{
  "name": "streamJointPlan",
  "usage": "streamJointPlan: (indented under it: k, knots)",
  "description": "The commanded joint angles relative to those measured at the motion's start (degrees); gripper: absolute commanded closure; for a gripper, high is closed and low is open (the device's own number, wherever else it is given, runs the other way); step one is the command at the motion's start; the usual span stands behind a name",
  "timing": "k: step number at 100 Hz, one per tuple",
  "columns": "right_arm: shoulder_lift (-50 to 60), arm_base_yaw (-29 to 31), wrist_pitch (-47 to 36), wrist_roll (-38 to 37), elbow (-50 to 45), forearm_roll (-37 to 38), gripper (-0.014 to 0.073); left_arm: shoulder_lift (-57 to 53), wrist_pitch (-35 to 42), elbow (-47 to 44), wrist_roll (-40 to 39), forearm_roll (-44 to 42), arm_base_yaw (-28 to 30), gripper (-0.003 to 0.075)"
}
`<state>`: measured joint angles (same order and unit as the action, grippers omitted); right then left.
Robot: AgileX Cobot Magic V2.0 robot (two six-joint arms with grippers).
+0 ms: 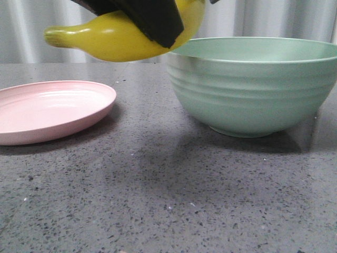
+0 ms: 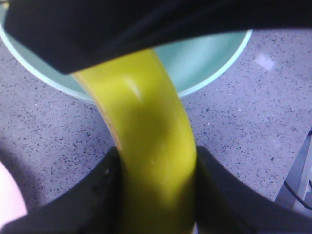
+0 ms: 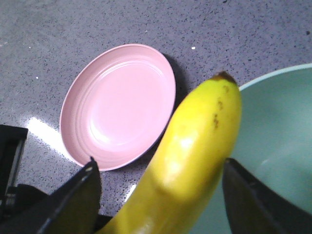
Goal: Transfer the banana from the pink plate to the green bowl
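The yellow banana (image 1: 105, 39) hangs high in the air between the empty pink plate (image 1: 47, 110) and the green bowl (image 1: 253, 89), its right end at the bowl's left rim. A black finger (image 1: 152, 21) crosses it; the front view does not show whose. In the left wrist view my left gripper (image 2: 156, 163) is shut on the banana (image 2: 146, 122), both fingers pressed to its sides, over the table beside the bowl (image 2: 204, 58). In the right wrist view my right gripper (image 3: 161, 173) is open around the banana (image 3: 195, 136), with a gap on the plate (image 3: 122, 102) side. The bowl (image 3: 278, 136) looks empty.
The dark speckled tabletop (image 1: 158, 184) stretches in front of the plate and the bowl. A pale curtain (image 1: 31, 31) hangs behind the table. Part of a black arm (image 3: 9, 165) shows at the edge of the right wrist view.
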<state>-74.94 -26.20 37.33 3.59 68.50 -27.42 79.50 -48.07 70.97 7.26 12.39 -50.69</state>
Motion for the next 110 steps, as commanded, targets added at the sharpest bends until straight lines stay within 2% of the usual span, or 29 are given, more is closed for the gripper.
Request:
streamJointPlan:
  k: [1, 20, 45, 86, 93, 99, 104, 110]
  knots:
    - [0.7, 0.0, -3.7, 0.5, 2.0, -1.9, 0.0147, -2.2, 4.9, 2.1, 0.7, 2.0, -1.5, 0.0741]
    - [0.0, 0.2, -3.4, 0.5, 2.0, -1.8, 0.0188, -2.2, 5.1, 2.1, 0.7, 2.3, -1.5, 0.0741]
    - [-0.3, 0.6, -5.2, 0.5, 2.0, 1.2, 0.0186, -2.2, 4.8, 2.1, 0.7, 2.5, -1.5, 0.0741]
    - [-0.8, 2.2, -3.2, 0.3, 2.0, 0.9, 0.0201, -2.2, 6.7, 2.1, 0.7, 2.5, -1.5, 0.074]
    - [-1.1, 2.2, -2.6, 0.3, 2.0, 0.9, 0.0278, -2.2, 7.4, 2.1, 0.8, 2.5, -1.5, 0.0738]
    - [-1.2, 2.2, -2.3, 0.3, 2.0, 0.9, 0.0405, -2.2, 7.6, 2.1, 1.1, 2.5, -1.5, 0.0725]
    - [-1.2, 2.2, -2.3, 0.3, 2.0, 0.9, 0.0517, -2.2, 7.9, 2.1, 1.1, 2.5, -1.5, 0.0687]
    - [-1.2, 2.2, -2.3, 0.3, 2.0, 0.9, 0.0648, -2.2, 7.9, 2.1, 1.1, 2.5, -1.5, 0.0605]
